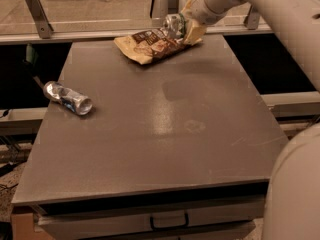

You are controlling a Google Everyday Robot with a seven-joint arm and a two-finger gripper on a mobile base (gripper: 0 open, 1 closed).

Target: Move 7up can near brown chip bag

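Observation:
The brown chip bag (150,45) lies flat at the far edge of the grey table (160,129), dark brown with tan edges. My gripper (186,25) hangs just above the bag's right end and is shut on the 7up can (173,24), a silver can held tilted on its side with its end facing left. The can is off the table, over the right part of the bag.
A crushed silver-blue can (68,98) lies near the table's left edge. A metal rail with brackets (37,13) runs behind the table. My arm (270,14) reaches in from the right. A drawer handle (169,220) shows below the front edge.

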